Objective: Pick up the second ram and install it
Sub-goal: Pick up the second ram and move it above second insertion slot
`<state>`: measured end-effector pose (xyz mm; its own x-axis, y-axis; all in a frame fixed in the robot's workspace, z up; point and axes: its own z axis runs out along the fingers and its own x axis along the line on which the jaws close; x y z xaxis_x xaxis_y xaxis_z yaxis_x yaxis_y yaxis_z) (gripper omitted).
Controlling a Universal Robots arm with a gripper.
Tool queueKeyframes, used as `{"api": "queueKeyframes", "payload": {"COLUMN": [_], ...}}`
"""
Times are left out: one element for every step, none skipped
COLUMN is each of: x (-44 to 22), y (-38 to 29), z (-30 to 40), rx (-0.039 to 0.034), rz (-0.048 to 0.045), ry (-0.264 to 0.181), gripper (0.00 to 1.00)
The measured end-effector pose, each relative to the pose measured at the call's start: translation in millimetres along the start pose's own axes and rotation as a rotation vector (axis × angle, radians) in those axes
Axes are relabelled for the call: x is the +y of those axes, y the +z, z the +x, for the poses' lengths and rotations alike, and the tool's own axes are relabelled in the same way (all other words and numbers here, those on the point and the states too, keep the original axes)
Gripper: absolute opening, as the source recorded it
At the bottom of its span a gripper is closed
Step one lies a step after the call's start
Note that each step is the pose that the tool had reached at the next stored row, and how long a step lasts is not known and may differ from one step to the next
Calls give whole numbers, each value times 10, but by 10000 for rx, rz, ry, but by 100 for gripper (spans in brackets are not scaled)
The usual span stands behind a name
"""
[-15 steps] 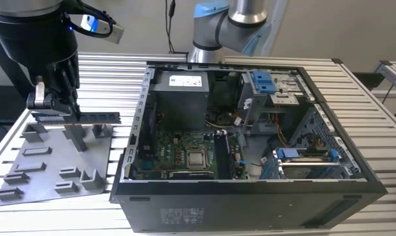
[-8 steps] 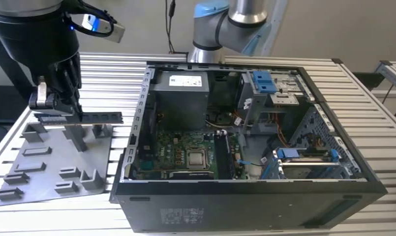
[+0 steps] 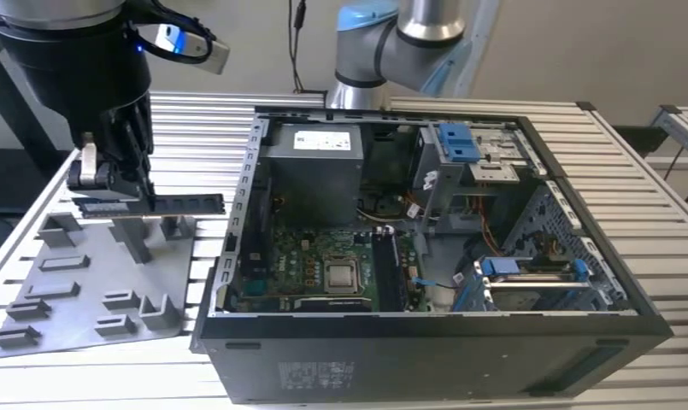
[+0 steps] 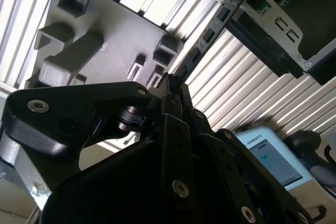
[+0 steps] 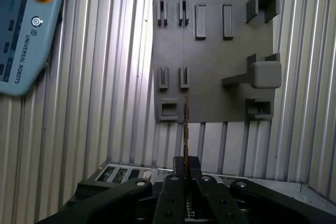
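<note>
My gripper (image 3: 107,195) is shut on the second ram (image 3: 167,205), a thin dark strip held level and on edge. It hangs well above the grey holder plate (image 3: 87,299) at the exterior view's left, beside the open computer case (image 3: 617,282). In the first wrist view the second ram (image 5: 185,124) runs as a thin edge-on line out from the gripper (image 5: 185,165) over the holder plate (image 5: 210,66). In the second wrist view the second ram (image 4: 207,38) reaches out from the gripper (image 4: 171,83) past the holder plate (image 4: 115,30). The long black motherboard slots (image 3: 386,266) lie inside the case.
The holder plate has upright posts (image 3: 129,239) right under the strip. The case's metal side wall (image 3: 250,196) stands close to the strip's free end. A light blue teach pendant (image 5: 23,30) lies on the slatted table (image 3: 196,154). The arm's base (image 3: 373,60) stands behind the case.
</note>
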<state>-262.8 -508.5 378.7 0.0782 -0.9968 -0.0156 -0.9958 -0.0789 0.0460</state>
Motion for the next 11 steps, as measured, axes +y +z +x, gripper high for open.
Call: {"api": "queueKeyframes", "payload": {"x": [-19,-38,-54,-66,-76,-88,-103,-122,-139,-155,-171], "y": [0,-1,-2,-3,-3,-4,-5,-5,-6,-7,-8], "z": [1,3,4,5,6,7,8,10,11,12,13], "rx": [-1,-2,-2,-1,-1,-1,-1,-1,-1,-1,0], "rz": [-2,-3,-4,-5,-5,-4,-5,-4,-5,-4,-5], "ry": [1,0,1,0,-2,-3,-3,-5,-6,-7,-7], "gripper": [15,15,15,15,15,15,15,15,15,15,15]}}
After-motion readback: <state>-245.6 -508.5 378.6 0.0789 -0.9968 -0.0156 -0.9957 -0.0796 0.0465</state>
